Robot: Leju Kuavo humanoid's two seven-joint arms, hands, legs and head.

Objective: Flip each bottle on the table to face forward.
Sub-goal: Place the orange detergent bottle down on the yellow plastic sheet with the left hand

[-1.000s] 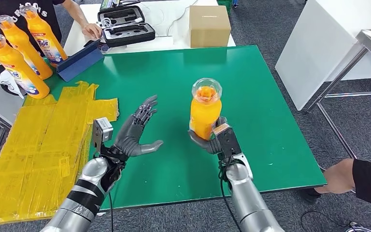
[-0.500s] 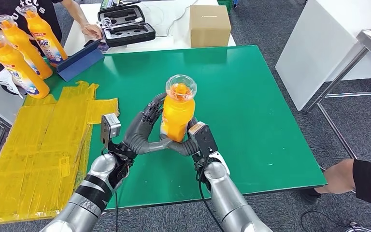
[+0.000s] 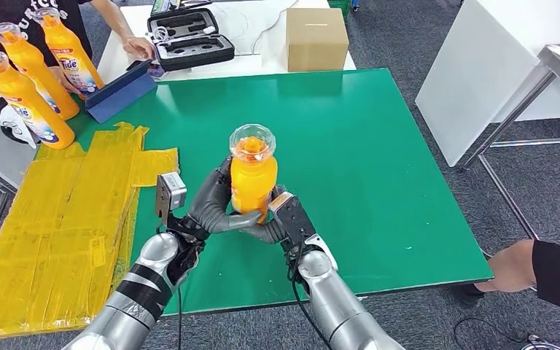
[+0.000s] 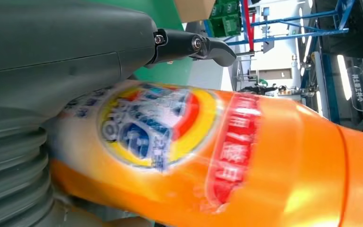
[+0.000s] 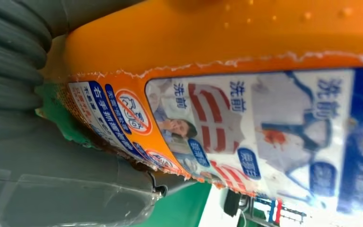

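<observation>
fingers [image 3: 219, 191] of the left hand [image 3: 213, 205] are open beside the orange detergent bottle [image 3: 251, 175] on one side while the right hand [image 3: 277, 222] is gripping its base from the other, only the right grasping it. the right hand is holding the bottle upright, clear cap on top, above the green table [image 3: 379, 160], toward its near edge. beyond the table's far left corner, three more orange bottles [image 3: 33, 76] are standing beside a person's hand [image 3: 140, 46].
</observation>
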